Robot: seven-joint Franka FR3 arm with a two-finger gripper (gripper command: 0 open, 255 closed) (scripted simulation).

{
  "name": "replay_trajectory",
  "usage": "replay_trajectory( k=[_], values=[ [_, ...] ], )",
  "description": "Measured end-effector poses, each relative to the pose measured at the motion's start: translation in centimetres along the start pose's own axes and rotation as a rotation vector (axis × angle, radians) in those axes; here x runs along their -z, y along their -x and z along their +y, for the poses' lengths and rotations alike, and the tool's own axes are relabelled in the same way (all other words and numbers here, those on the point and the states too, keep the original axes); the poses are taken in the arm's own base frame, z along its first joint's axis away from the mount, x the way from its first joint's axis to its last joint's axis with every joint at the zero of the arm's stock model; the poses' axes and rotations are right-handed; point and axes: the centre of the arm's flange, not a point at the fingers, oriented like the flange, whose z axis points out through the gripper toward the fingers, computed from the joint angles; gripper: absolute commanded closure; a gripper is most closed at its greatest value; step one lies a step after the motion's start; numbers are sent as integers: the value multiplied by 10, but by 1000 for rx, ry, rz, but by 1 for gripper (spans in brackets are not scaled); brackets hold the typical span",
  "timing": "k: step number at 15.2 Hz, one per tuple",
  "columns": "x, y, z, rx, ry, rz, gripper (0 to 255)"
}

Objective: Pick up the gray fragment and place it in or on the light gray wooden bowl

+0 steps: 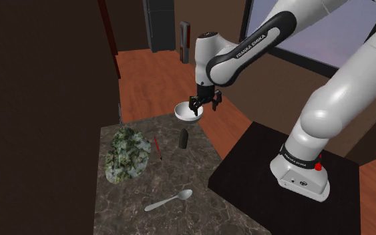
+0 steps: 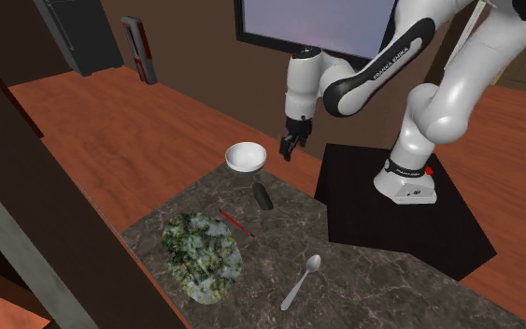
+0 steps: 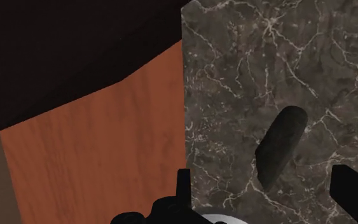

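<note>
I'm at the reach-for-pick step. My gripper (image 1: 205, 105) hangs just over the white bowl (image 1: 188, 112), its 2 fingers (image 3: 184, 186) spread and empty. The dark gray fragment (image 3: 280, 146) lies on the marble tabletop (image 3: 234, 76), ahead of and between my fingertips, untouched. Next I judge I must descend, straddle its narrow width, then close.
</note>
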Motion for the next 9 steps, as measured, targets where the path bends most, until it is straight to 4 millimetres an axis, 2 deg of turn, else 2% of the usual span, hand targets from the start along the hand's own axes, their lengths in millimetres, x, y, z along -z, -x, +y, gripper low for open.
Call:
replay_trajectory(
  k=[9],
  values=[
    [-96,-31,-57,-212,-12,4,0]
  ],
)
